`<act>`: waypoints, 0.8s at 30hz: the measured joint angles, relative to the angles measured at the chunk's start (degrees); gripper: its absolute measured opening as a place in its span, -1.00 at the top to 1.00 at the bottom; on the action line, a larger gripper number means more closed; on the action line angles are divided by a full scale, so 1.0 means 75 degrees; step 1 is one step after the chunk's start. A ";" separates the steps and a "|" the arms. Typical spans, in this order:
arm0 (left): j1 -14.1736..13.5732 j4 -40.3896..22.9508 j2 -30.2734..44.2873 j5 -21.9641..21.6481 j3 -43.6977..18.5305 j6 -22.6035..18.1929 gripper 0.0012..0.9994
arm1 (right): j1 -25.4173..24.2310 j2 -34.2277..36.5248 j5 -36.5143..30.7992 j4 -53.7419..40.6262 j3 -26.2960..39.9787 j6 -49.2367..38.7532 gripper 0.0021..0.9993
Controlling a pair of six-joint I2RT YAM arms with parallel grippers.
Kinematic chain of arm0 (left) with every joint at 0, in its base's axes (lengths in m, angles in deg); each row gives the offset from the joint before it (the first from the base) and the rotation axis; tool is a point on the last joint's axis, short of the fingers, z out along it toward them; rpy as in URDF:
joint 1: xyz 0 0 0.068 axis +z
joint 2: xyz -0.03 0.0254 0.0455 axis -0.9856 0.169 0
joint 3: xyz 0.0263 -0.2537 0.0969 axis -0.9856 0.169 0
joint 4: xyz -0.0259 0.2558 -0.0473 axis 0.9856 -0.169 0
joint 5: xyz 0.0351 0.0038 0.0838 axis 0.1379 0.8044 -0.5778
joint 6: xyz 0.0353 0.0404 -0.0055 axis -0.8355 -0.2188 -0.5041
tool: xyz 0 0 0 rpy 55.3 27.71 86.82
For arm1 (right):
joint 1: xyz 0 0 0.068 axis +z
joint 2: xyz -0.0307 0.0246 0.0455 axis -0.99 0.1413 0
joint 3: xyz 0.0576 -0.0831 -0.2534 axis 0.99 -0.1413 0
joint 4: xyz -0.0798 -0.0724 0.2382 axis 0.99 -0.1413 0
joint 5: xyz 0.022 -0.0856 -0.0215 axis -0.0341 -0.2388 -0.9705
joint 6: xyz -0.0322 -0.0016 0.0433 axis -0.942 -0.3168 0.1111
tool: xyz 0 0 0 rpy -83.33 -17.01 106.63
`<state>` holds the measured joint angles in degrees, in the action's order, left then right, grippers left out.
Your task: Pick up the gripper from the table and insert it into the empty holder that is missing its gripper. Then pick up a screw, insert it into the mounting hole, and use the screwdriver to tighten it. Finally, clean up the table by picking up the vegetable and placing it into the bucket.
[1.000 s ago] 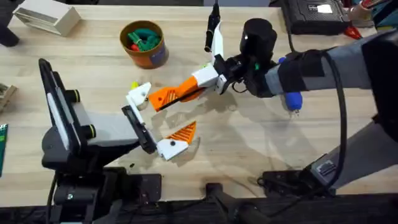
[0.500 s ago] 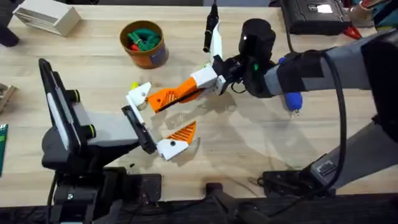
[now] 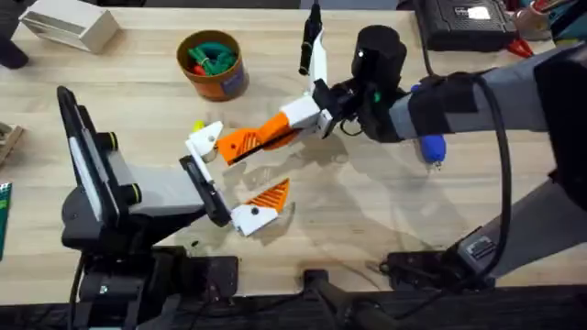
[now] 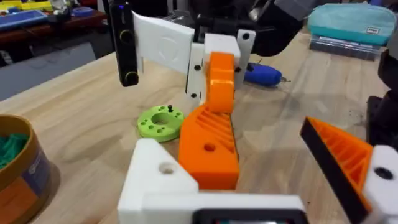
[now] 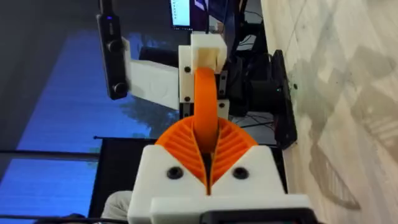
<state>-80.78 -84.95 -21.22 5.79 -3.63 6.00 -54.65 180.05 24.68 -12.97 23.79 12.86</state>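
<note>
The right gripper (image 3: 298, 121) is clamped on the orange gripper (image 3: 252, 139), whose far end sits against the left arm's white holder (image 3: 204, 142) near the table's middle. To seat it well, keep the tip aligned with the holder's slot, push straight, and hold the left gripper (image 3: 234, 179), spread wide, steady.

Bright, even light; soft shadows, blurred wrist-view foregrounds.

Right arm reached across the middle, right gripper (image 3: 275, 131) clamped shut. Left arm lay low, left gripper (image 3: 229, 179) spread wide, fingers apart.
</note>
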 joint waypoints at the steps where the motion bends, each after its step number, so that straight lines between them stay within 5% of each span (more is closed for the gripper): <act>1: 0.0000 0.0001 -0.0003 -0.0006 0.0000 -0.0003 -0.97 | 0.0000 0.0000 0.0000 0.0000 0.0040 0.0003 0.97; 24: 0.0000 -0.0003 0.0000 0.0000 0.0000 0.0000 -0.97 | 0.0006 0.0000 -0.0003 -0.0425 0.0120 0.0117 0.97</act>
<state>-80.78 -84.97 -21.22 5.79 -3.63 6.00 -54.61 180.05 24.65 -16.16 24.69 13.73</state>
